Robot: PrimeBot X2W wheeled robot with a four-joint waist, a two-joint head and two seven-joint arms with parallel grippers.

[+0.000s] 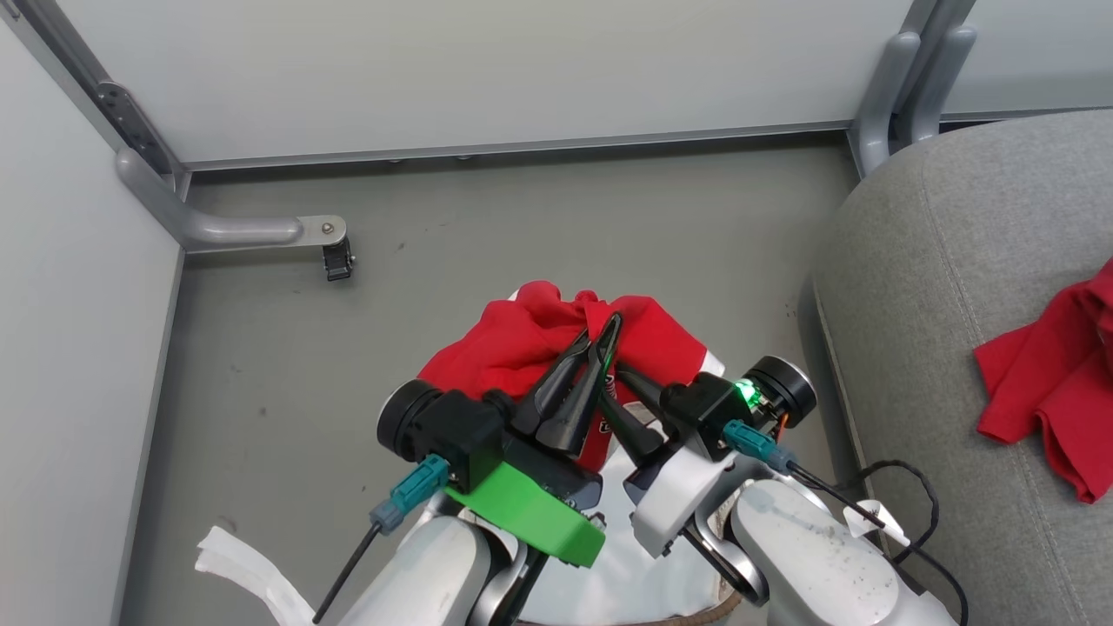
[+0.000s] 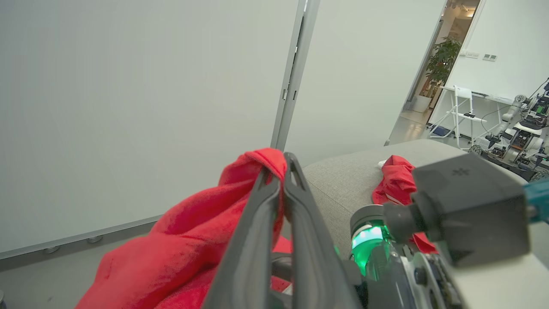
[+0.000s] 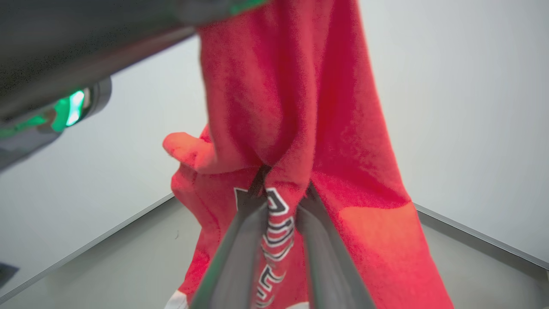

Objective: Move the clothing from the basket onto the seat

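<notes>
Two red garments are apart from each other: a red jersey [image 1: 530, 335] hangs bunched in the air over the grey floor [image 1: 522, 217], and the other red garment [image 1: 1048, 391] lies crumpled on the grey seat [image 1: 939, 278] at the right. The left gripper [image 1: 604, 335] has its two dark fingers pressed together on a fold at the top of the jersey, and the cloth drapes down from the fingertips [image 2: 291, 165]. The right gripper [image 1: 619, 391] sits just beside it and lower, reaching into the same jersey. In the right wrist view its fingers [image 3: 240, 240] stand narrowly apart with a gathered fold of the cloth pinched between them, and black and white lettering runs down that fold. The basket [image 1: 696, 614] is at the bottom edge below both arms; part of its brown rim and its white liner [image 1: 609, 565] can be seen, and the jersey hangs above and just beyond it. In the left wrist view the seat [image 2: 343, 176] lies behind the right wrist.
</notes>
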